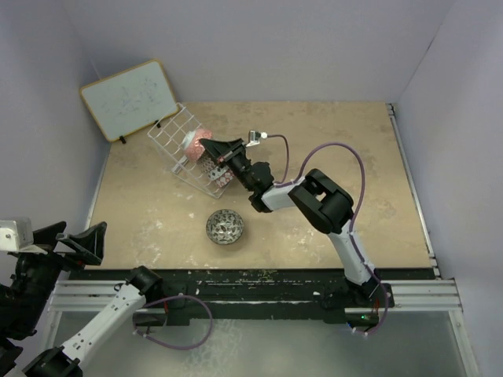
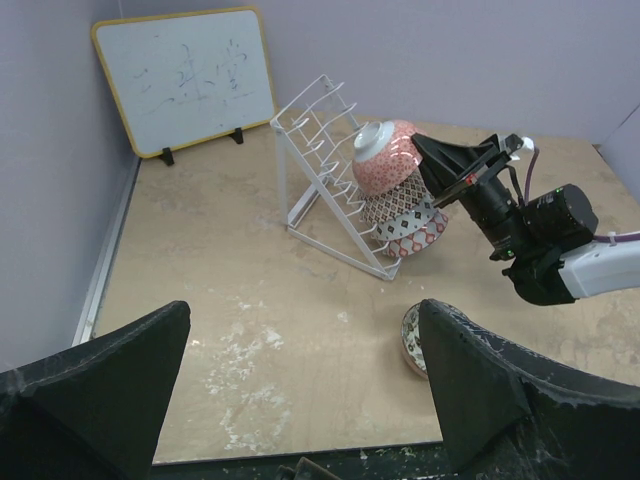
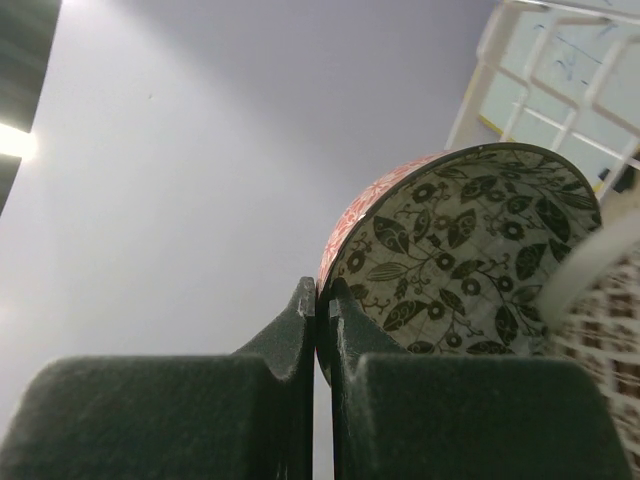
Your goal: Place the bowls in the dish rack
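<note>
Nearly shut, the right jaws pinched the thin rim of a glossy round leaf-patterned bowl point(image 2: 385, 155) at the white wire rack point(image 2: 318, 150); left jaws gaped wide, empty.

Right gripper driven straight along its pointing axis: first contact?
Likely the dish rack. The right gripper, fingers shut on the pink bowl, points into its wires. Depth is unclear.
</note>
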Controlling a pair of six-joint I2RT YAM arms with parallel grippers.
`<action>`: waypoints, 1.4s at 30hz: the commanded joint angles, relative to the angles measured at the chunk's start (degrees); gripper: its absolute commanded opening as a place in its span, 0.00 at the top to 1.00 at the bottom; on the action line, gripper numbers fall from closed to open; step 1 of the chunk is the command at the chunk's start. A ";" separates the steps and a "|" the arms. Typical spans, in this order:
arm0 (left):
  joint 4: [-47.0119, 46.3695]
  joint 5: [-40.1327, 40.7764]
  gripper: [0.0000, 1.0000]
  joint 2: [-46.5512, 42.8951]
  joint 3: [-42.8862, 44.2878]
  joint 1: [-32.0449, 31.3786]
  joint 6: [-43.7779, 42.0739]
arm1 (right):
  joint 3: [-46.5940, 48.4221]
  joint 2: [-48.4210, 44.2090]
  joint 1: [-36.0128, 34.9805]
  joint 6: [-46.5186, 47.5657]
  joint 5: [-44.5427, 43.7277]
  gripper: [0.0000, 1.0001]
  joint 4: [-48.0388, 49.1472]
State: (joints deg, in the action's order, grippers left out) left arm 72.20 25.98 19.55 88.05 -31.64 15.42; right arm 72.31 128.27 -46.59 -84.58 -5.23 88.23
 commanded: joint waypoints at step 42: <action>-1.53 -0.01 0.01 0.64 0.37 -0.35 -0.39 | 6.37 6.33 1.22 0.56 2.03 0.98 22.62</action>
State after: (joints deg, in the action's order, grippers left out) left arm 72.16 25.98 19.55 88.03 -31.66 15.42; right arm 75.29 134.82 -45.28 -86.39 -4.86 90.59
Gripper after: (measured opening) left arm 0.990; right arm 0.027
